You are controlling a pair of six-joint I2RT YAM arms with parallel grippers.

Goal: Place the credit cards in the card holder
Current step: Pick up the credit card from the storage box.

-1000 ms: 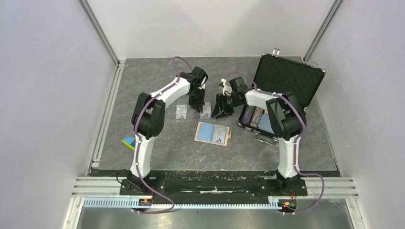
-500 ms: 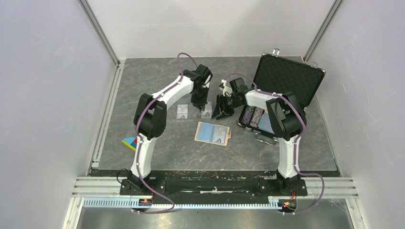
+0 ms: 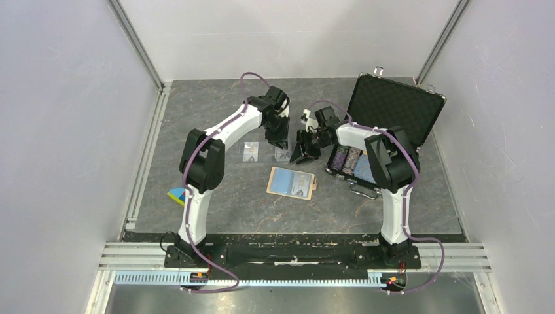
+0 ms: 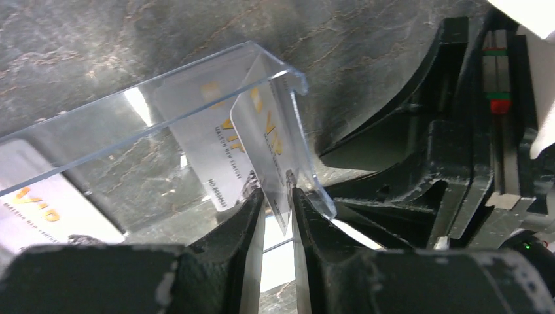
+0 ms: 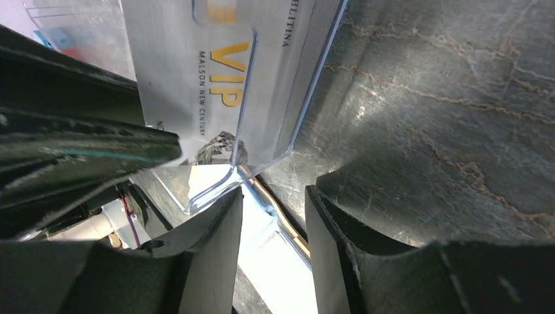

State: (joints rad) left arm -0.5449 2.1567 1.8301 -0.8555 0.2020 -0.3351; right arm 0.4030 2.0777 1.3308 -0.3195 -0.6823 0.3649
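Left arm (image 3: 226,127), right arm (image 3: 357,135): white link shells, black joint housings, purple cable (image 3: 243,82) looped along each, black bases (image 3: 180,255). Left hand (image 4: 277,193), right hand (image 5: 272,191): matte black fingers (image 4: 229,261), scuffed

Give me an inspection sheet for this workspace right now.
Surface: dark marbled table, no spills seen.
Job's things: one credit card tilted up in a clear case; second credit card flat; card holder lying open.
Clutter: black case with poker chips; coloured blocks.
Grippers: left gripper pinches the tilted card; right gripper stands part-open against the clear case's end.
Cables: purple cables along both arms.
Surroundings: pale walls; nothing else seen.
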